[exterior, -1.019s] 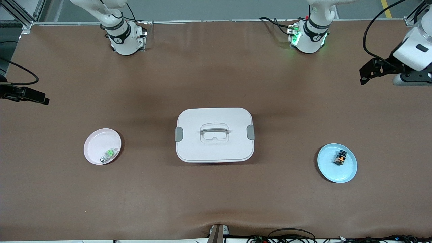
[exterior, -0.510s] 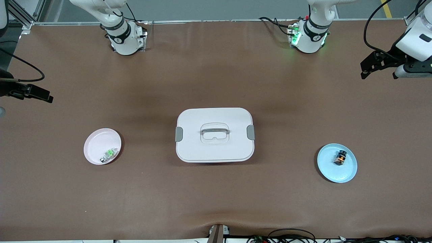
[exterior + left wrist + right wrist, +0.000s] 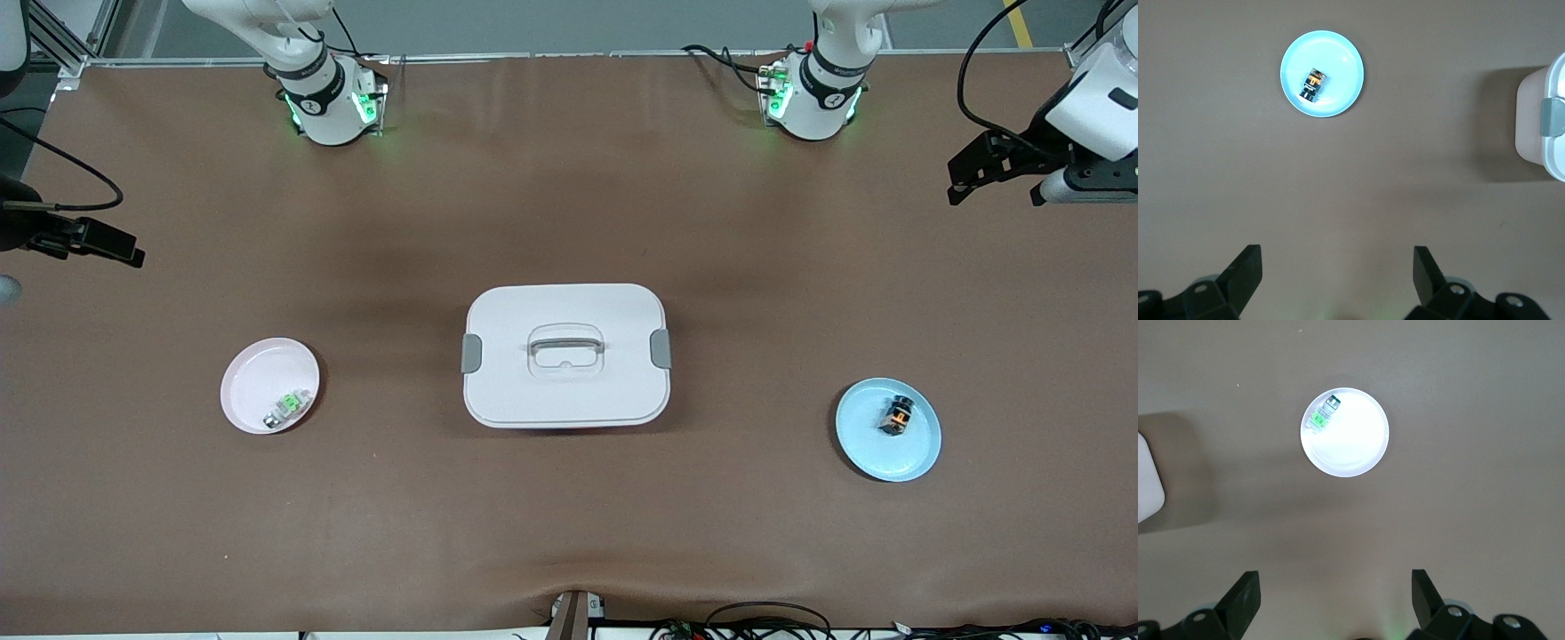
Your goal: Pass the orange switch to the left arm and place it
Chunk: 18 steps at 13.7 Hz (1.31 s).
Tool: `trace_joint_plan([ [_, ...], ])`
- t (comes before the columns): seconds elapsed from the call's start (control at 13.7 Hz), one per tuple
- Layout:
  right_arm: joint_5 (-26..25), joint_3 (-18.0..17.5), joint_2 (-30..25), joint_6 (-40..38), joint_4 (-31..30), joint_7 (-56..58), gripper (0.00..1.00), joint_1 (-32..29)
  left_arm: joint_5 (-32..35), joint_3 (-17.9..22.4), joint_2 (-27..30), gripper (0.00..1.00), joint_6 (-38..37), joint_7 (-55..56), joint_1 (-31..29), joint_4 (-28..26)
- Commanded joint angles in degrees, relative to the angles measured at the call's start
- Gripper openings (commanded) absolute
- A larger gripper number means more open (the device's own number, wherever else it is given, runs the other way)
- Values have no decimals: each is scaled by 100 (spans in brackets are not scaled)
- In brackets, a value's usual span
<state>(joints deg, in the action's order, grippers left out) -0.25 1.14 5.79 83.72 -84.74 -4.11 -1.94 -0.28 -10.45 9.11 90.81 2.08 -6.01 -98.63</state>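
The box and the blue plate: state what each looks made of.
The box: likely plastic, smooth white matte shell with moulded rounded corners and grey latches. The blue plate: probably plastic or glazed ceramic; its even pale colour and faint sheen leave that open.

pink plate (image 3: 253, 384) w/ green-white part (image 3: 288, 406) on it | blue plate (image 3: 914, 452) | brown table (image 3: 569, 524)
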Motion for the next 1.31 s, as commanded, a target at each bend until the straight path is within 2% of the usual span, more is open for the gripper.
trace_joint_plan([
  [0.0, 69, 97, -358, 249, -445, -63, 100, 105, -95, 26, -216, 100, -186, -85, -14, 432],
  [0.22, 69, 132, -622, 540, -877, -72, 100, 123, -95, 17, -243, 100, -327, -41, 4, 494],
  [1.24, 174, 176, -614, 584, -798, -81, 100, 194, -33, -18, -418, 100, -345, -23, 57, 767],
])
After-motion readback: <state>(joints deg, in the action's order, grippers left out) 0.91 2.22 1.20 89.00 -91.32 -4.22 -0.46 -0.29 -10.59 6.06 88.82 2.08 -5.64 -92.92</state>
